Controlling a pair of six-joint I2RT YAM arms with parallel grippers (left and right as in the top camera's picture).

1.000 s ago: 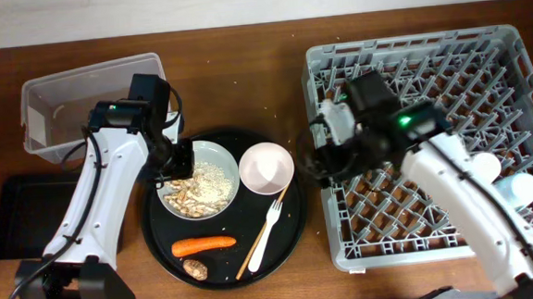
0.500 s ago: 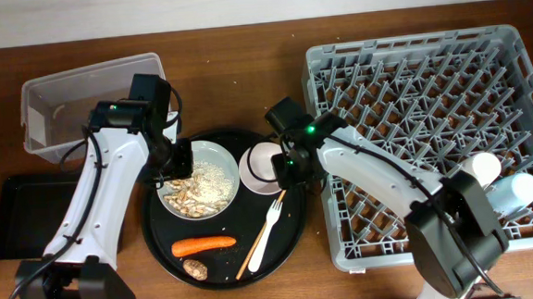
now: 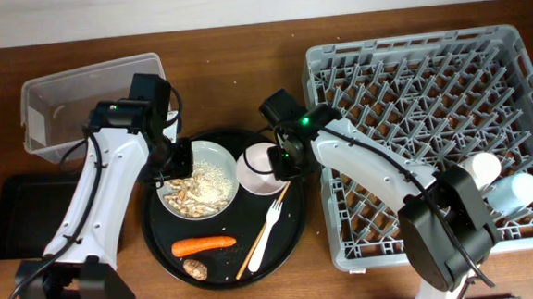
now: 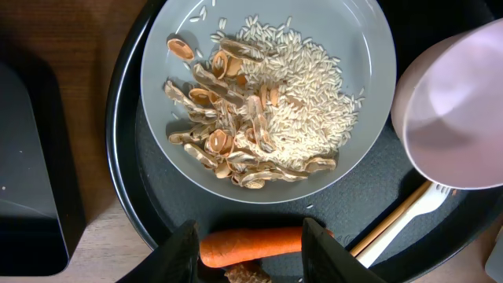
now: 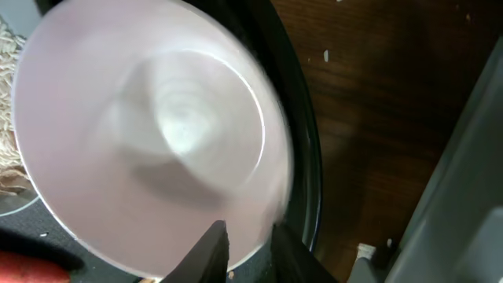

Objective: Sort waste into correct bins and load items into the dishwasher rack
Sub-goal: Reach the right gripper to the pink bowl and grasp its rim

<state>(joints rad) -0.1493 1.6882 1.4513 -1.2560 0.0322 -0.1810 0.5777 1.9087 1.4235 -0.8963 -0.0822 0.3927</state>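
Note:
A white plate on the round black tray holds beige-brown food scraps. My left gripper hovers over the plate's left rim, open, with nothing between its fingers. The orange carrot shows far below them, beside a small brown lump. The white bowl stands right of the plate. My right gripper straddles the bowl's right rim, one finger inside and one outside, not yet shut on it. A white fork and a chopstick lie on the tray.
The round black tray lies between the bins and the grey dishwasher rack. The clear tub is at the back left, the shallow black tray below it. Two cups lie in the rack's right side.
My right arm swung from the rack over to the bowl, and its jaws narrowed onto the bowl's rim. The bowl shifted slightly left. The left arm stayed put.

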